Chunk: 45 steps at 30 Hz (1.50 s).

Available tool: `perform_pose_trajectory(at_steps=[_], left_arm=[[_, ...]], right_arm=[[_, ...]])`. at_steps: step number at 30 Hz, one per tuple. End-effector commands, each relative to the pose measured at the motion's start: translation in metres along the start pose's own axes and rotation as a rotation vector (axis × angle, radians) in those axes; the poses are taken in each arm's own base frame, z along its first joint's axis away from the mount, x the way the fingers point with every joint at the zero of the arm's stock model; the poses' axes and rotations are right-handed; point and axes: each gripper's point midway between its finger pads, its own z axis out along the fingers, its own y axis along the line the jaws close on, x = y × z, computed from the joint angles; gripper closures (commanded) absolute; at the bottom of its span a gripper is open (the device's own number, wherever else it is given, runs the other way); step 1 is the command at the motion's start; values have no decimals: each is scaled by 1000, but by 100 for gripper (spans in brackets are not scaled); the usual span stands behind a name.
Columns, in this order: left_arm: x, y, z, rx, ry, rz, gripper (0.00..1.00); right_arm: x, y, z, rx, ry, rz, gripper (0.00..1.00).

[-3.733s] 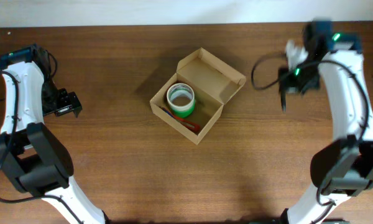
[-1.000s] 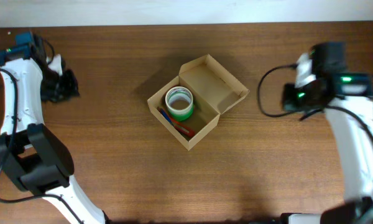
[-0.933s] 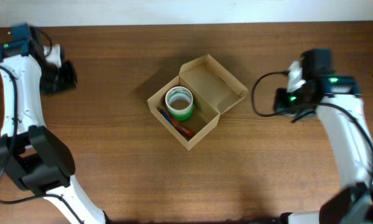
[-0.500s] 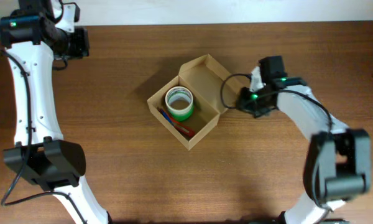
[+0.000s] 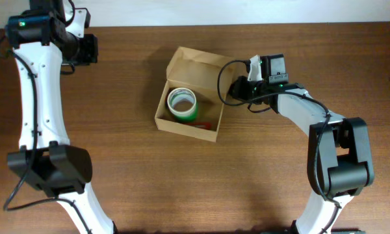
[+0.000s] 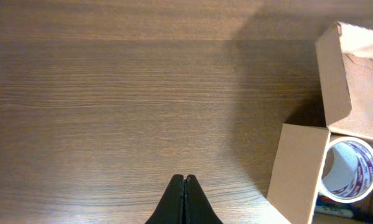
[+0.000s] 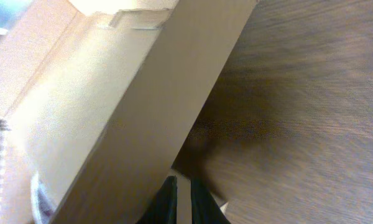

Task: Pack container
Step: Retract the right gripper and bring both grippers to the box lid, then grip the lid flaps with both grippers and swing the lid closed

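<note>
The brown wooden tabletop (image 5: 117,169) fills the overhead view. The white left arm (image 5: 38,97) runs up the left side to the far left corner. The right arm (image 5: 309,114) bends in from the right toward the middle.

The container (image 5: 184,130) sits a little left of the tabletop's centre, open. Its flap lid (image 5: 195,62) stands up at the far side, its inner face showing. In the left wrist view the container (image 6: 298,171) lies at the lower right of the frame, with its flap rising above it. In the right wrist view one tan wall (image 7: 155,124) crosses the frame at a slant, very close to the camera.

A tape roll (image 5: 182,103), white on top with a green side, lies flat in the left part of the container. It shows again in the left wrist view (image 6: 349,169) against the near wall.

The left gripper (image 5: 86,49) hangs over bare wood, well apart from the container. Its jaws are clenched together with nothing between them (image 6: 184,182).

The right gripper (image 5: 237,88) is just beside the container's right wall, near the flap's hinge. Its jaws (image 7: 181,194) stand only narrowly apart with a pale strip between them. I cannot tell whether they pinch cardboard.

A thin red pen (image 5: 206,125) lies on the container's floor, just right of the tape roll.
</note>
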Motion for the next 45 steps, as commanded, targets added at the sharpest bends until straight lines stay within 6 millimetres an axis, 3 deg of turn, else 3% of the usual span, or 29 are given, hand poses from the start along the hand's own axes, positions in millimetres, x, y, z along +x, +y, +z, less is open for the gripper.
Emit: perform_pose_trajectory(at_steps=[1,8,14,20,26,30,37,41,45], left_arm=[[8,-18,45,28,92,9,98],[12,-73,103,140,156,34,98],[16,-109,138,284,185,18,99],[13,-118,163,420,197,-89,99],[31,-134,201,564,286,-191,98],[38,-144,216,640,315,-224,99],[19,-167,216,838,268,-277,98],[7,-178,203,947,231,-263,98],[3,-183,195,1006,219,-255,99]], right_arm=[[5,19,3,-109,31,-30,90],[5,20,2,-119,35,-28,91],[2,14,2,-87,19,-25,91],[0,10,3,-60,7,15,93],[-5,2,3,-17,-18,65,96],[-7,0,3,0,-31,73,96],[-5,-10,19,-9,-29,137,96],[-5,3,32,-136,-14,109,96],[-16,19,29,-216,-45,65,96]])
